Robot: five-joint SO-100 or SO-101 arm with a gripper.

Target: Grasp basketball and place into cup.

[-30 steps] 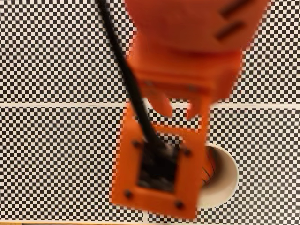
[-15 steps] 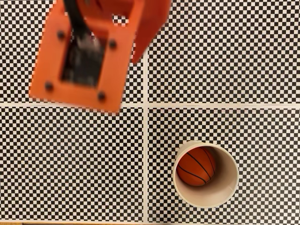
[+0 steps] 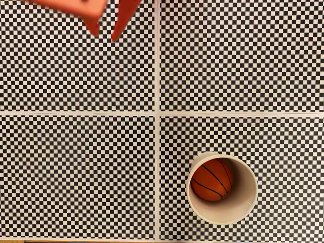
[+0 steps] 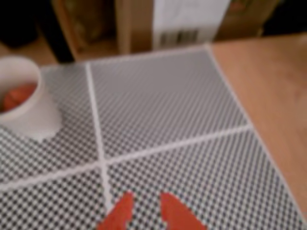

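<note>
— What changed? Half a second back, the orange two-finger gripper [image 3: 105, 30] filled the fixed view's upper left; now just its parted, empty fingertips [image 4: 125, 214] show at the top edge.

— And the small orange-red basketball [image 3: 212, 179]?

— Inside the cream-white paper cup [image 3: 245, 201], lower right, on the black-and-white checkered mat [image 3: 76, 167]. Task looks complete.

— Any writing?

— A white label [image 4: 188, 21] in the wrist view, too blurred to read.

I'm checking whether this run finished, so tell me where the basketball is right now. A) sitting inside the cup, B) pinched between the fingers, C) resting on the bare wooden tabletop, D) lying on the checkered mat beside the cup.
A: in the fixed view the basketball sits inside the cup, below its rim, while the gripper is away at the top edge with nothing between its fingers.
</note>
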